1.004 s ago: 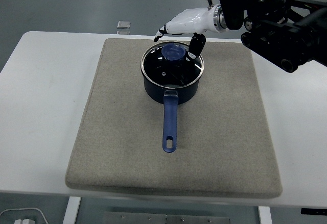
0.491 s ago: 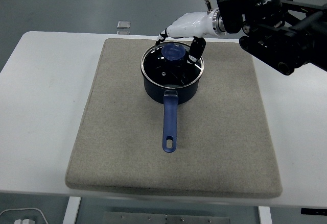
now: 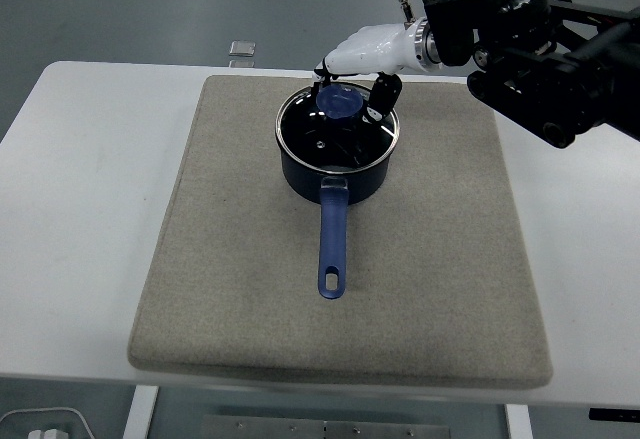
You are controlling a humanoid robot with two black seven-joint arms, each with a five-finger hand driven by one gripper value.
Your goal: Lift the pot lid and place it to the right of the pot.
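A dark blue saucepan (image 3: 338, 177) stands on the beige mat (image 3: 230, 249), its blue handle (image 3: 332, 244) pointing toward the near edge. A glass lid (image 3: 335, 131) with a blue knob (image 3: 340, 102) rests on the pot. My right hand (image 3: 352, 86), white with black fingertips, hangs just above and behind the knob. Its fingers are spread on either side of the knob, the thumb at the right and the others at the far left. They do not clasp it. The left arm is out of view.
The mat covers most of the white table (image 3: 80, 179). A small clear object (image 3: 241, 52) lies at the table's far edge. My black right forearm (image 3: 540, 49) reaches in over the mat's far right corner.
The right hand has moved slightly left and lower, bringing its fingers closer around the lid's knob. The pot and lid have not moved.
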